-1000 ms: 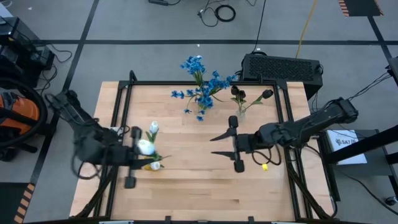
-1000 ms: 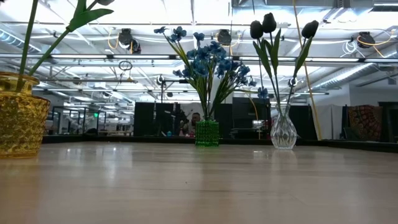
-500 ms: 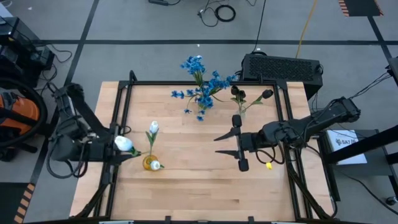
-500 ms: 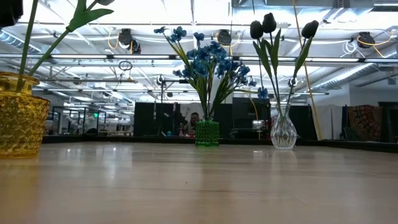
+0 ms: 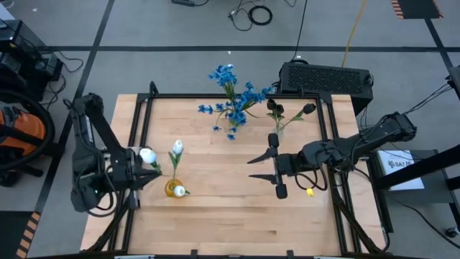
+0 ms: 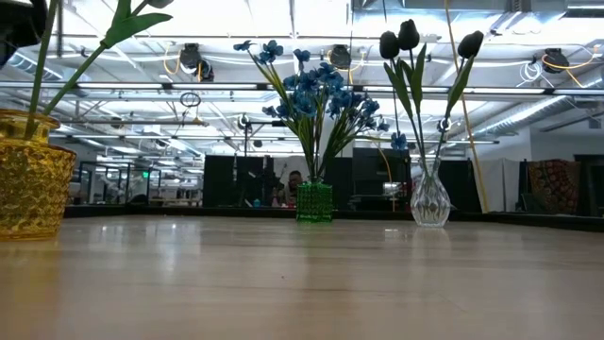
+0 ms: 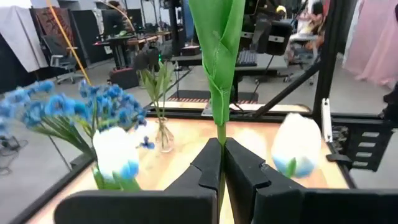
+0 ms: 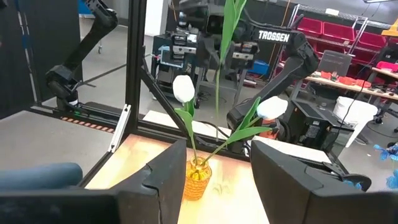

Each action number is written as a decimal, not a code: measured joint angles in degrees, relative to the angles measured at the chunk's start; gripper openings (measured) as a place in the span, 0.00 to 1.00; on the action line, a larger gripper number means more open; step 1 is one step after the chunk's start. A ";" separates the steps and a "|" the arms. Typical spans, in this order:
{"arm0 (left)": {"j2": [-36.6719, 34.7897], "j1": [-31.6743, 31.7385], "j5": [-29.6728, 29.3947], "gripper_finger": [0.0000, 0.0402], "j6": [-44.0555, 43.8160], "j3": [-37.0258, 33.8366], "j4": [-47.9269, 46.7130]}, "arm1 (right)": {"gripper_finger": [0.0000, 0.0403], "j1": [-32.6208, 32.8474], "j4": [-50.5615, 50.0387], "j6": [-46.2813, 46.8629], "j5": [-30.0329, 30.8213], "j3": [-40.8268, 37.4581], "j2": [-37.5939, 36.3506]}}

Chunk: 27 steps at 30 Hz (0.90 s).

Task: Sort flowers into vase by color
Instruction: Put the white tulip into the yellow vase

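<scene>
One white tulip — seemingly pinched in left gripper.

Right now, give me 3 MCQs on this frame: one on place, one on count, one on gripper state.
1. Where does the yellow vase stand?
A. Left part of the table, near the left gripper
B. Far edge, beside the clear vase
C. Right edge, under the right arm

2. How many dark tulips are in the clear vase?
A. One
B. Three
C. Five

3. What is the left gripper doing?
A. Open and empty
B. Shut on a blue flower
C. Shut on a white tulip's green stem

Key: 1 A, the high view shows it on the left part of the table, by the left arm. 2 B, the low view shows three dark blooms above the glass. 3 C, the left wrist view shows the stem pinched between closed fingers, with the white tulip at the gripper in the high view.
</scene>
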 joint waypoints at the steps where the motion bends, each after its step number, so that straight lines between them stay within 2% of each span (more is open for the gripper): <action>1: -0.20 -1.06 -1.02 0.04 -1.90 -1.26 0.03 | 0.42 0.00 -0.22 0.02 0.00 0.02 0.00; 8: -0.47 -6.92 -10.14 0.04 -13.53 -9.39 -0.25 | 0.42 0.00 -0.58 0.02 0.00 0.02 0.02; 16: -0.43 -7.59 -11.09 0.04 -25.91 -16.45 -0.21 | 0.42 0.00 -0.58 0.02 0.00 0.02 0.02; 23: -0.47 -7.70 -11.23 0.04 -26.65 -16.73 0.05 | 0.42 0.00 -0.58 0.02 0.00 0.02 0.04; 27: -0.64 -9.05 -10.98 0.04 -24.04 -16.62 3.76 | 0.42 0.00 -0.63 0.04 0.00 0.02 0.04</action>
